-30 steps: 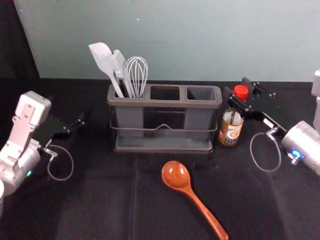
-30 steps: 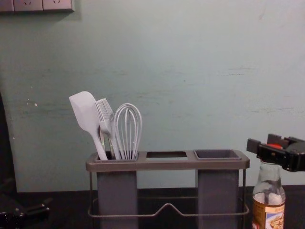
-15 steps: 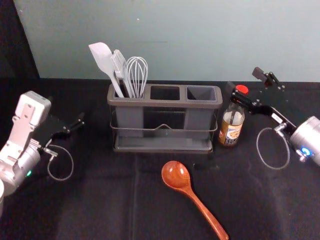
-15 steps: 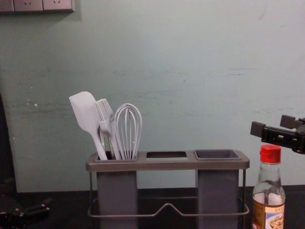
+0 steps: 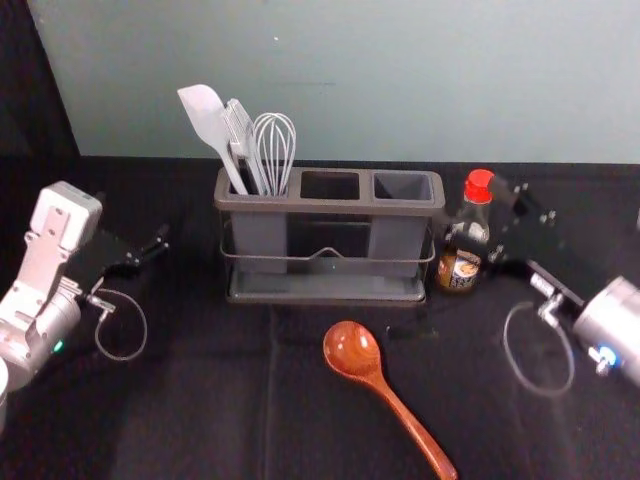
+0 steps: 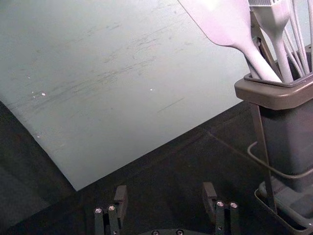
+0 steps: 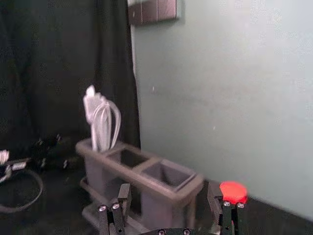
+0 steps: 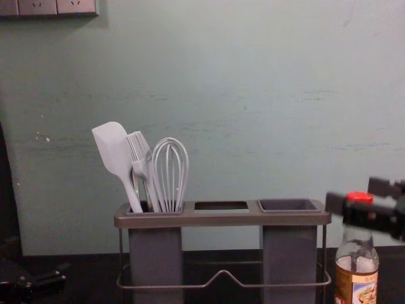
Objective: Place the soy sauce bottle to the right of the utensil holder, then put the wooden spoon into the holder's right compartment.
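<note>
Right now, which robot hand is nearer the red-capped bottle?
Right. The right gripper is open, close by the red cap of the bottle; the left gripper is farther off, beyond the left end of the utensil holder.

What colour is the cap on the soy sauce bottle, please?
The cap is bright red, seen best in the head view.

Looks like robotics lab/test stn: L arm [image 5: 45, 275], R arm [image 5: 612, 318] at blk-cloth tbl [image 5: 200, 410], blk curtain [image 7: 58, 63], wall sockets [image 8: 76, 6].
</note>
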`<move>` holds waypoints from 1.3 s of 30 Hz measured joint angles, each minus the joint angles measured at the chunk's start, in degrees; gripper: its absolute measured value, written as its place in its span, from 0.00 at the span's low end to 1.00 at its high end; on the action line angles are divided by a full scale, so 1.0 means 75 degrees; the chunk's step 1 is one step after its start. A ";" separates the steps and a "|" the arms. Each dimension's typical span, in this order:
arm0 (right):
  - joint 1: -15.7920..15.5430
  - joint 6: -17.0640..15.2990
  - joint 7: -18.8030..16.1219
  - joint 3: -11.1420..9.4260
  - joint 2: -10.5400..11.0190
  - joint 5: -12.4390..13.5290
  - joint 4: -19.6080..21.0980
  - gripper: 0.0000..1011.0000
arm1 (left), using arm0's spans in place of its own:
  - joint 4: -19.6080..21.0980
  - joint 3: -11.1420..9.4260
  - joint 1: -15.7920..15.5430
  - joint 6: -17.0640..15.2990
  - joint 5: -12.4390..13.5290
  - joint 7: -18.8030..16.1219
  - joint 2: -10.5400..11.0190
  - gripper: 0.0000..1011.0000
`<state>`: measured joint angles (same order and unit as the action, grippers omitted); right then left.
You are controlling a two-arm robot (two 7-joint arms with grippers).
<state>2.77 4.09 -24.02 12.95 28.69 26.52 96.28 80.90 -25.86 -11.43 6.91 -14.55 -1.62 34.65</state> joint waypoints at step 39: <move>-0.0961 -0.0802 0.0494 0.0658 0.0013 -0.1411 0.0877 0.99 | 0.0000 0.0000 0.0000 0.0000 0.0000 0.0000 0.0000 0.99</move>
<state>-4.44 -1.92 -20.32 17.89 28.79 15.94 102.86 80.90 -25.86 -11.43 6.91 -14.55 -1.62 34.64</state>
